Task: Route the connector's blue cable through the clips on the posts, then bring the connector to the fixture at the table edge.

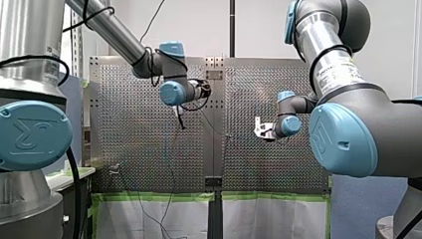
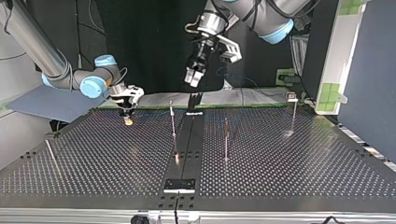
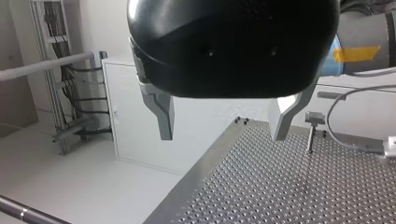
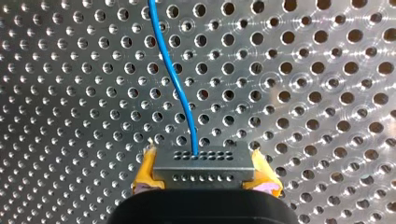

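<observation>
Cut off, too small
The blue cable (image 4: 180, 88) leaves the right wrist view ahead of the connector (image 4: 203, 164); post clips (image 2: 293, 97) are too small to read.

The connector (image 4: 201, 164) was a grey block with two rows of tiny holes on its face, clamped level between the yellow pads (image 4: 148, 176) of my right claw (image 4: 203, 176). The blue cable (image 4: 192, 140) left the upper row and ran ahead of the claw in a shallow S over the bench (image 4: 317, 93). In the top view one thin upright post (image 2: 173, 119) stood mid-bench, a second post (image 2: 226, 140) at its four o'clock, and a third post (image 2: 293, 114), topped by a clip (image 2: 292, 96), at the second's two o'clock.
</observation>
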Controlling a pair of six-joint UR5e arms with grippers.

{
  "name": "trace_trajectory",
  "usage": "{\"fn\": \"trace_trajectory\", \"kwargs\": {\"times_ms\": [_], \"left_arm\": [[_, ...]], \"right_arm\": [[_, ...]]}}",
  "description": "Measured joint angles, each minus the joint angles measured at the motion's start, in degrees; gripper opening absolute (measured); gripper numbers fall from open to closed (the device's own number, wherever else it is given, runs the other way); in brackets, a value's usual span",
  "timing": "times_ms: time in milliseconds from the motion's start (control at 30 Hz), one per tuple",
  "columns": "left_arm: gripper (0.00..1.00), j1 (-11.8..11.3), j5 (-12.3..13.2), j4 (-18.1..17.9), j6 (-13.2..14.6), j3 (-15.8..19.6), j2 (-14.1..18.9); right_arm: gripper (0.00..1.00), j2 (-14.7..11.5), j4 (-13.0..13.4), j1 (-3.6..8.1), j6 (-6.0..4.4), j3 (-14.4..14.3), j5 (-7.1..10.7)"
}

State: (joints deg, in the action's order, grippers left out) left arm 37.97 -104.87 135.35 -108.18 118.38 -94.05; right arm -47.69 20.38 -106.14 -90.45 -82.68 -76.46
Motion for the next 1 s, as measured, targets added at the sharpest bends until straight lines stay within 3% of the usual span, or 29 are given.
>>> {"fn": "trace_trajectory", "kwargs": {"times_ms": [400, 1000], "left_arm": [[1.00, 0.24, -1.07, 0.01, 0.99, 5.79, 5.21], [1.00, 0.29, -1.45, -0.88, 2.68, 14.45, 2.55]], "right_arm": [[0.00, 0.00, -0.03, 0.17, -0.01, 0.01, -0.01], [0.00, -0.02, 0.03, 0.00, -0.01, 0.00, -0.02]]}}
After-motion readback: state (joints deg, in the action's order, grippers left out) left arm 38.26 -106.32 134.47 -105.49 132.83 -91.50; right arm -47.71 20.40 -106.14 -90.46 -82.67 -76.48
